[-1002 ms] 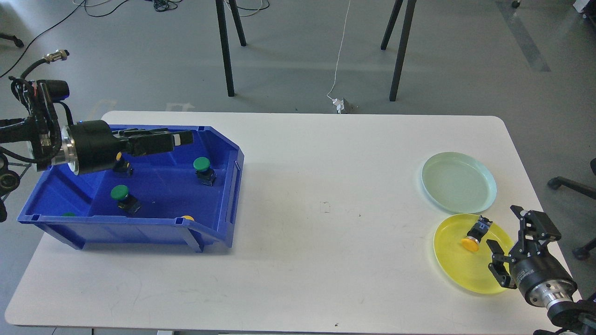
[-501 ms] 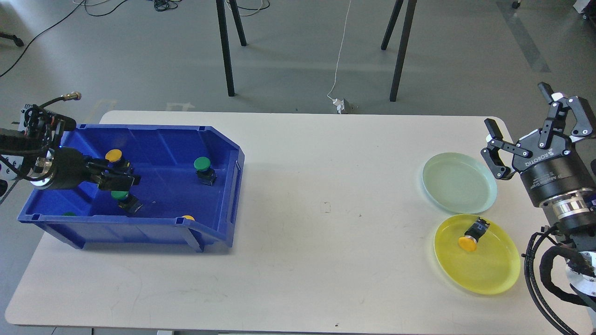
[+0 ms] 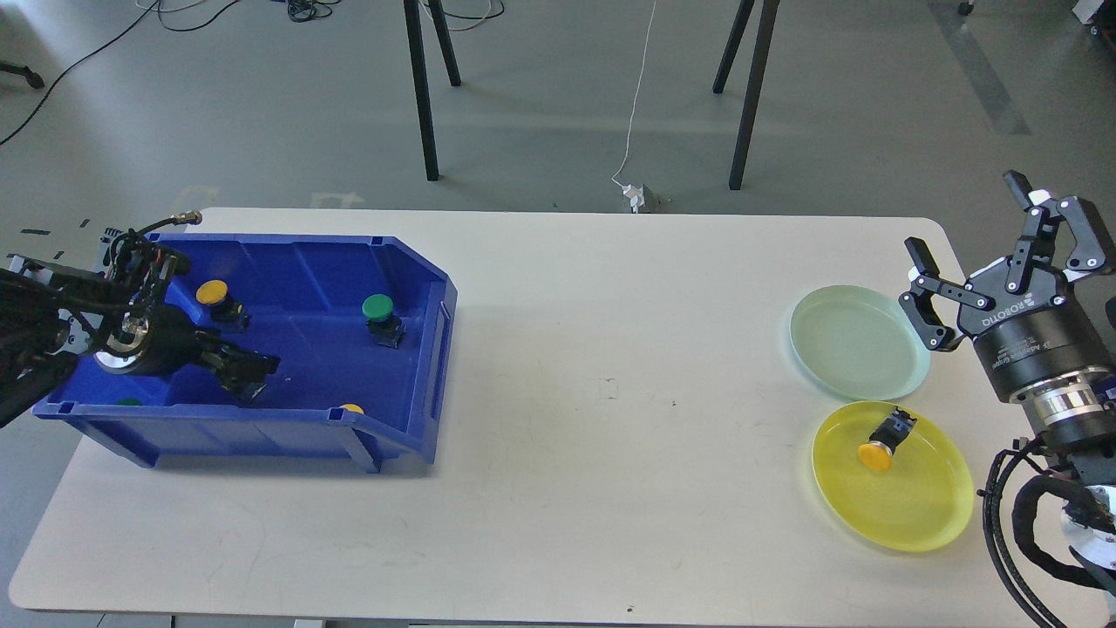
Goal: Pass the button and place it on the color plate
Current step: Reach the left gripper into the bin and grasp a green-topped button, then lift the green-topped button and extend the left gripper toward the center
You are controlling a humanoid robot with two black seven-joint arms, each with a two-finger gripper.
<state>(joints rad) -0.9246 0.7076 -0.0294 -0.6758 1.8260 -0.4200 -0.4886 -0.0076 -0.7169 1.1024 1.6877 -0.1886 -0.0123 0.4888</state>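
Note:
A blue bin (image 3: 418, 288) at the left holds a yellow button (image 3: 212, 292), a green button (image 3: 377, 307), and the edges of a yellow one (image 3: 351, 408) and a green one (image 3: 129, 402). My left gripper (image 3: 248, 371) is low inside the bin, over the spot where another green button lay. That button is hidden under it, and the dark fingers cannot be told apart. My right gripper (image 3: 962, 214) is open and empty, raised beside the pale green plate (image 3: 859, 344). A yellow button (image 3: 876, 456) lies on the yellow plate (image 3: 924, 515).
The two plates sit close together near the table's right edge. The bin's open front faces right. Black stand legs (image 3: 423, 87) and a white cable stand on the floor behind the table.
My left gripper has gone down and right in the bin onto the near green button, which no longer shows. My right gripper rose from the yellow plate.

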